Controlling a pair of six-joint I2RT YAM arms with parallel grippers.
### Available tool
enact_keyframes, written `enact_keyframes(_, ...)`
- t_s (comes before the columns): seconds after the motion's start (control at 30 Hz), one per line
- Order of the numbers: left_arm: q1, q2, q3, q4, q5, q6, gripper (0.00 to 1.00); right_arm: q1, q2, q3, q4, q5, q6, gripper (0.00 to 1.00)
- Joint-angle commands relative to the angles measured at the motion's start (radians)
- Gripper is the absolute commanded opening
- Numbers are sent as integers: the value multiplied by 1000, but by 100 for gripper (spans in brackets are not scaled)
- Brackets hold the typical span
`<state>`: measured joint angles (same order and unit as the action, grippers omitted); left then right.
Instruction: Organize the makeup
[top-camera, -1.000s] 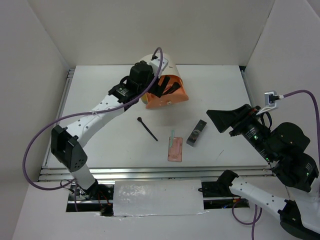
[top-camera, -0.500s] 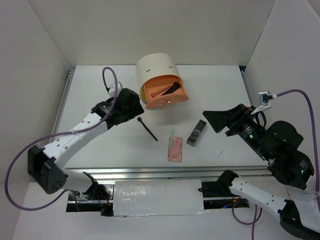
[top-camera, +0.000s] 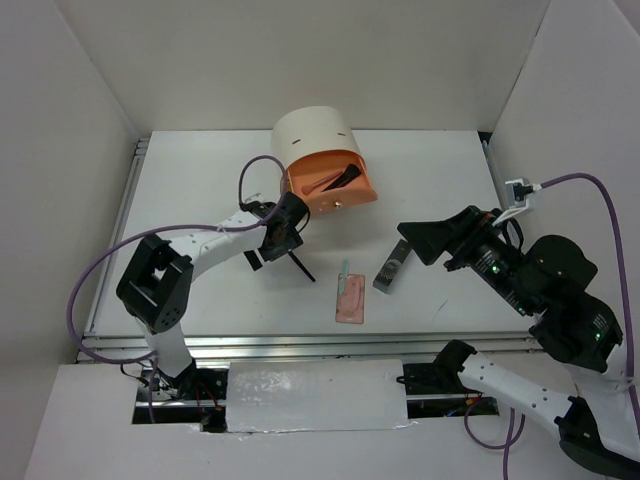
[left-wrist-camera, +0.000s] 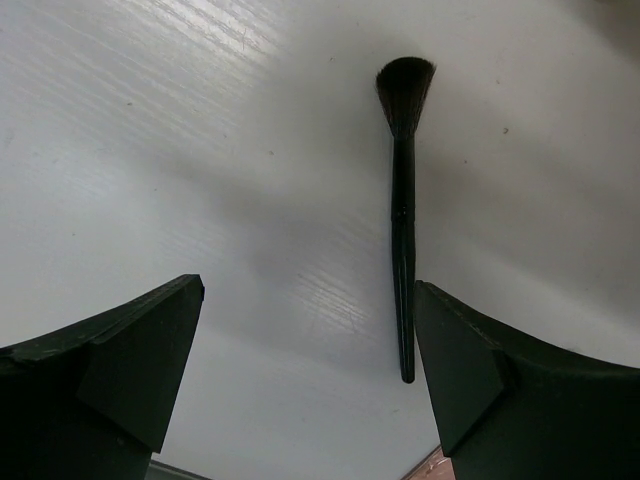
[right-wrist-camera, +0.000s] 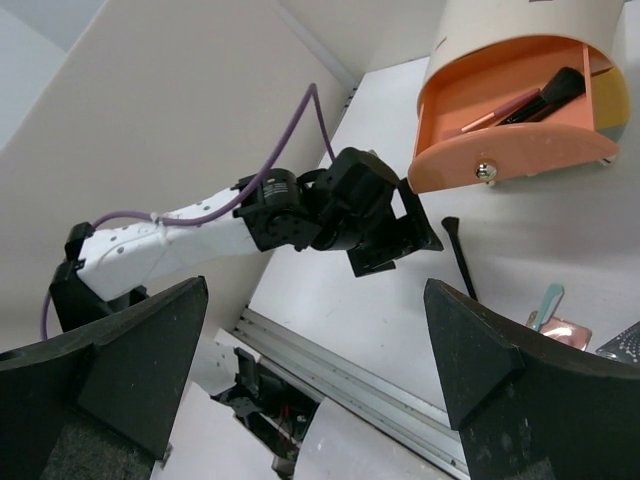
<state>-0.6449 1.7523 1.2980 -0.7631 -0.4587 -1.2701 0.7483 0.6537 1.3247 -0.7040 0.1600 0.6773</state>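
A thin black brush (top-camera: 298, 265) lies on the table, seen lengthwise (left-wrist-camera: 402, 230) with its bristles at the far end. My left gripper (top-camera: 272, 250) hovers over it, open (left-wrist-camera: 310, 350), with the handle tip beside the right finger (left-wrist-camera: 500, 380). Right of the brush lie a pale teal stick (top-camera: 344, 270), a flat pink palette (top-camera: 350, 298) and a dark grey case (top-camera: 393, 265). My right gripper (top-camera: 410, 245) hangs open and empty (right-wrist-camera: 315, 380) above the case. Another brush (right-wrist-camera: 545, 95) and an orange-pink stick (right-wrist-camera: 500, 108) lie in the open orange drawer (top-camera: 335, 195).
The cream drum-shaped box (top-camera: 312, 140) stands at the back centre with its orange drawer pulled out toward me. White walls close in the left, back and right. An aluminium rail (top-camera: 300, 345) runs along the near table edge.
My left arm has drawn back from the orange drawer and come down over the black brush on the table. My right gripper has drifted slightly left, still open.
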Motion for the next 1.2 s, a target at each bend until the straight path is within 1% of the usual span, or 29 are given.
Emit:
enact_keyframes(0.0, -2, 18, 14, 33, 6, -49, 99, -3, -25, 41, 3, -2, -28, 97)
enact_keyframes(0.2, -1, 93, 40, 47, 8, -78, 98, -1, -45, 42, -12, 7, -38, 97)
enact_keyframes(0.53, 4, 157, 53, 68, 5, -129, 95, -3, -51, 45, -22, 7, -48, 97)
enact_keyframes(0.67, 5, 197, 86, 36, -3, -138, 92, -3, -48, 45, -22, 9, -53, 97)
enact_keyframes(0.7, 5, 203, 96, 7, -8, -149, 91, -1, -48, 45, -22, 9, -54, 97)
enact_keyframes(0.83, 8, 214, 84, -4, -5, -163, 86, -1, -49, 41, -12, 12, -55, 97)
enact_keyframes(0.87, 8, 211, 78, -5, -2, -166, 83, -1, -49, 41, -11, 12, -55, 97)
enact_keyframes(0.9, 8, 210, 72, -7, -5, -166, 74, -1, -49, 42, -9, 12, -55, 97)
enact_keyframes(0.97, 8, 197, 67, -21, -11, -175, 67, -1, -46, 45, -9, 13, -58, 97)
enact_keyframes(1.03, 11, 178, 49, -25, -18, -181, 66, -3, -46, 47, -8, 16, -59, 97)
enact_keyframes(1.07, 14, 170, 40, -24, -20, -181, 61, -1, -45, 47, -6, 15, -59, 97)
enact_keyframes(1.1, 19, 165, 20, -25, -20, -181, 59, -1, -46, 44, -5, 16, -59, 97)
enact_keyframes(1.13, 30, 150, 11, -25, -17, -180, 54, -1, -46, 44, 0, 15, -58, 97)
enact_keyframes(1.17, 34, 141, -2, -25, -18, -178, 41, -3, -45, 42, 1, 13, -56, 97)
